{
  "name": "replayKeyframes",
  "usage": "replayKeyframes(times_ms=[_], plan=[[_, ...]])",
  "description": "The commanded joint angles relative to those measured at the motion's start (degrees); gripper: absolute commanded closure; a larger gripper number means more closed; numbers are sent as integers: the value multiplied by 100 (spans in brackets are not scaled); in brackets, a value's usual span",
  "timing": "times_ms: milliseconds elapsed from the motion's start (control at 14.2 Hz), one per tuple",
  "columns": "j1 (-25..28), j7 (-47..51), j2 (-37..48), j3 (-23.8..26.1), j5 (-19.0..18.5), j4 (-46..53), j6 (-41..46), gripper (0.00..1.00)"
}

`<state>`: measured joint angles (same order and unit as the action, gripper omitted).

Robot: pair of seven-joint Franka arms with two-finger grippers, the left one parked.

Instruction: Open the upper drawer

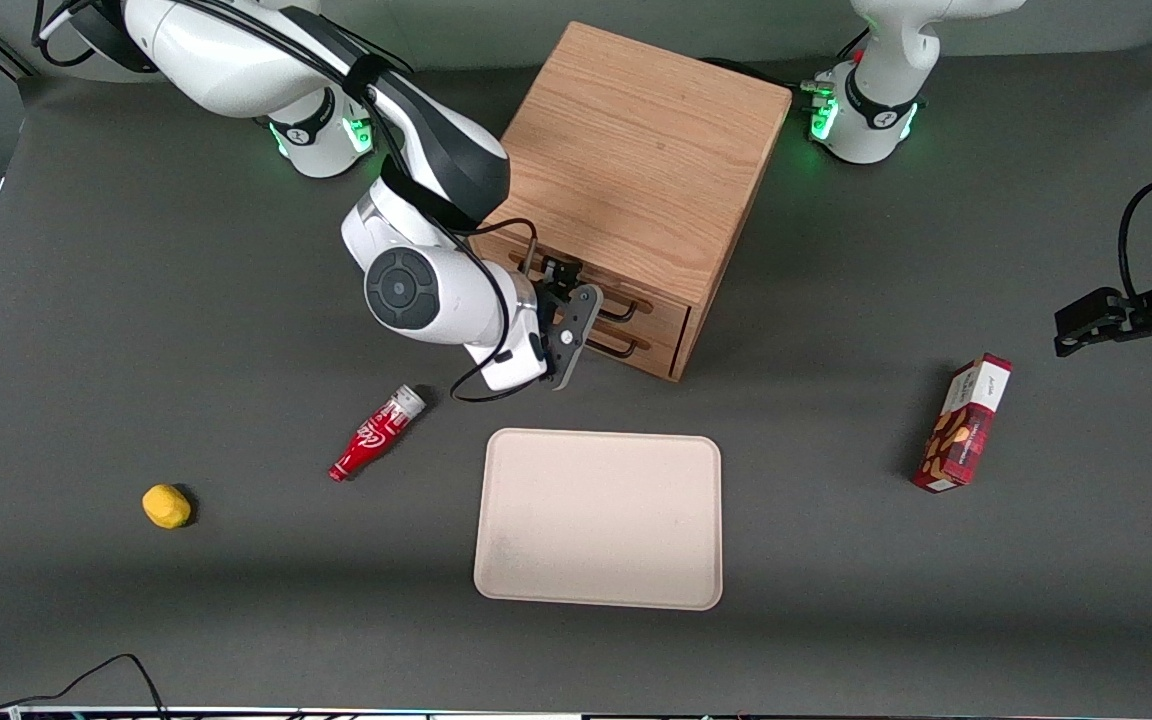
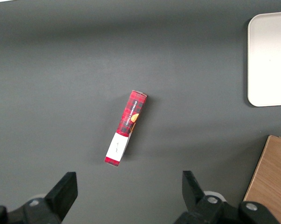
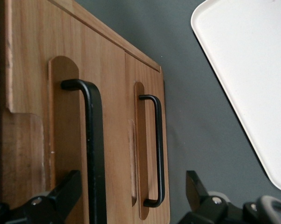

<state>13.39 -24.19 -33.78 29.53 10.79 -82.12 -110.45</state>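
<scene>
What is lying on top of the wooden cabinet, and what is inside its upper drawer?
Nothing lies on the cabinet. The upper drawer is shut, so its inside is hidden. The gripper is open in front of its handle.

Gripper and the wrist cover part of both drawer fronts on the cabinet from the front. Upper drawer handle runs off the wrist frame. Tray beside the cabinet is cropped too. Bottle label unreadable.
</scene>
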Motion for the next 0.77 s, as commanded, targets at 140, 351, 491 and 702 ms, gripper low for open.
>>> replayKeyframes(times_ms=[140,351,491,702], plan=[[-91,-103,179,36,-181,-428,-459,0],[-100,-68,47,1,-552,-288,-680,0],[-83,-77,21,-26,-744,-112,-680,0],[-118,-94,-155,-35,-991,125,-680,0]])
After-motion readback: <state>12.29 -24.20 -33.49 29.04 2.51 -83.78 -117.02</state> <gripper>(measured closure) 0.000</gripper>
